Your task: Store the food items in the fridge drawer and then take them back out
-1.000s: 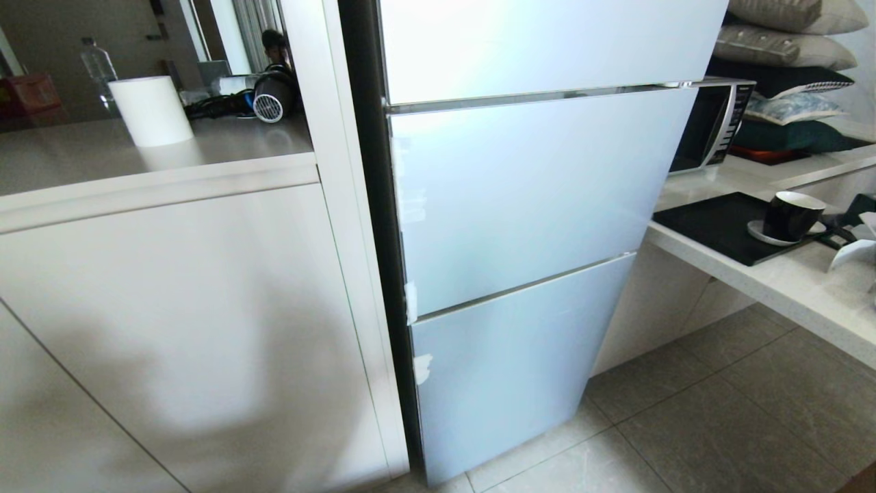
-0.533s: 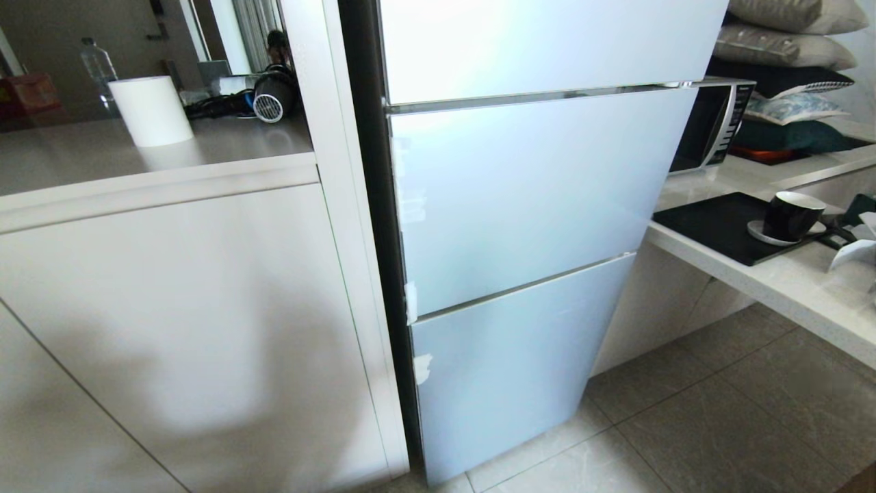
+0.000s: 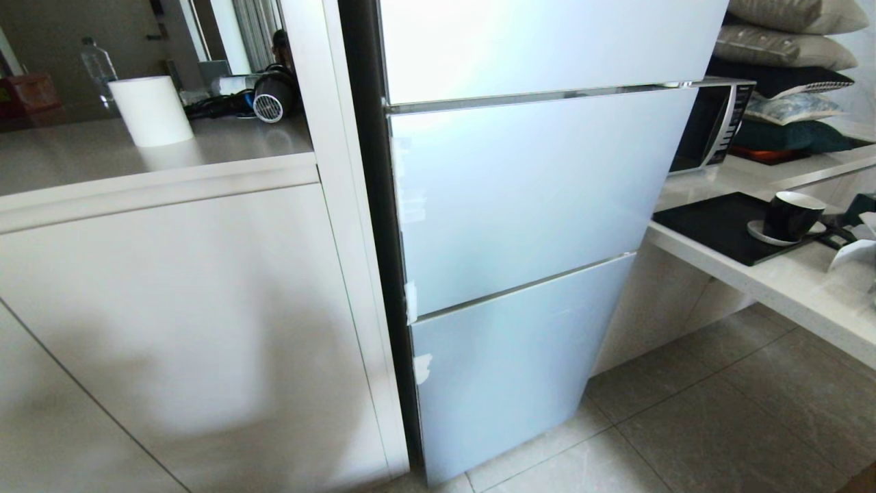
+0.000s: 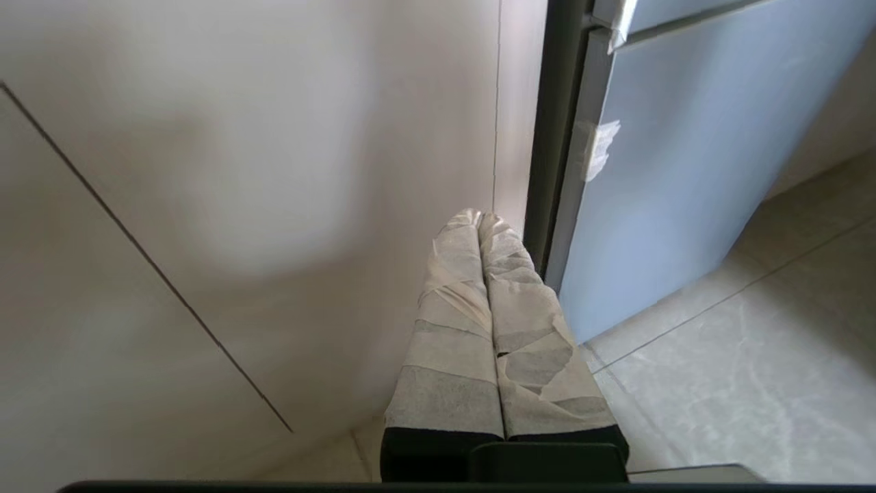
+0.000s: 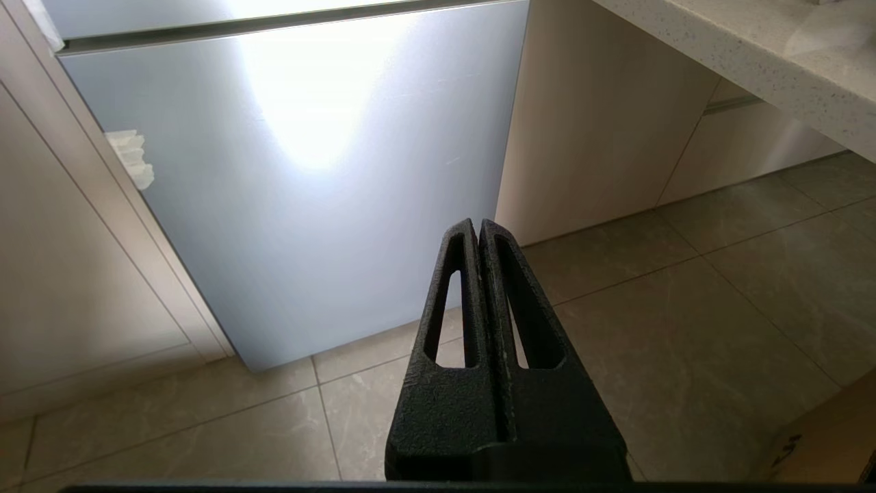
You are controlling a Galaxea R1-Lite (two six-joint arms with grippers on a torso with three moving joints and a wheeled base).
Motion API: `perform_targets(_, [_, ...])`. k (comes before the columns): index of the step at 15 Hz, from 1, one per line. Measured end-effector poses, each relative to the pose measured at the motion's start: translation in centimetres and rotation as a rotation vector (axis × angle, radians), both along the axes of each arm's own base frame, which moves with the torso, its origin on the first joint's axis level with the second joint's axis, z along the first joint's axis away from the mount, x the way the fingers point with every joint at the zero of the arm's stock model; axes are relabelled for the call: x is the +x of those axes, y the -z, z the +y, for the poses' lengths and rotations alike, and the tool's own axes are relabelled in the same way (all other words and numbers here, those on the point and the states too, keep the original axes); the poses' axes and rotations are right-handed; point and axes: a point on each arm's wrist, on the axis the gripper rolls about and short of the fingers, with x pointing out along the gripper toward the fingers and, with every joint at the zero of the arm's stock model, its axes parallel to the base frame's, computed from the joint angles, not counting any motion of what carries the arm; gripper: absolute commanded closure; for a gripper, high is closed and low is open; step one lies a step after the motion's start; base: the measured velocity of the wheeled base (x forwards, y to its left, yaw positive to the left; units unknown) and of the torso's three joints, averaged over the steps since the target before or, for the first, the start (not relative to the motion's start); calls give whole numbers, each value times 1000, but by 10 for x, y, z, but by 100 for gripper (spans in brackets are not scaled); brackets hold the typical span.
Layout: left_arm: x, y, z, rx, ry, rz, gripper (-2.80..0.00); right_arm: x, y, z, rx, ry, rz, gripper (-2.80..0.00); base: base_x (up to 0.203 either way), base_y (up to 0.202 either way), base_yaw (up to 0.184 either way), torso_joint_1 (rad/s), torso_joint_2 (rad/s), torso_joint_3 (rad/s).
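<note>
A tall fridge (image 3: 527,198) with pale blue-grey glass door panels stands shut in front of me; scraps of white tape (image 3: 422,368) stick to the panels' left edges. The fridge drawer and the food items are hidden. My left gripper (image 4: 479,218), its fingers wrapped in white tape, is shut and empty, low beside the white cabinet and the fridge's bottom panel (image 4: 671,178). Low over the floor tiles before the bottom panel (image 5: 308,178), my black right gripper (image 5: 475,224) is shut with nothing in it. Neither arm shows in the head view.
A white cabinet (image 3: 178,322) with a counter stands left of the fridge, bearing a white roll (image 3: 150,109) and a hair dryer (image 3: 270,99). At the right a stone counter (image 3: 787,287) carries a microwave (image 3: 715,123), a black tray and a black cup (image 3: 790,216). Grey floor tiles (image 3: 718,424) lie below.
</note>
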Motion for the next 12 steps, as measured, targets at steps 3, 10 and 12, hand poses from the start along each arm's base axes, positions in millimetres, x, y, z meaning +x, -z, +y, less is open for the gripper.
perform_targets(3, [0, 0, 0, 5, 1, 1, 0, 0, 0, 0, 0, 0, 0, 0, 0, 0, 0, 0, 0, 0])
perform_targets(10, [-6, -85, -1, -56, 70, -127, 0, 0, 0, 0, 0, 0, 0, 0, 0, 0, 0, 0, 0, 0])
perform_targets(12, [15, -110, -2, -85, 128, -65, 0, 0, 0, 0, 0, 1, 0, 0, 0, 0, 0, 0, 0, 0])
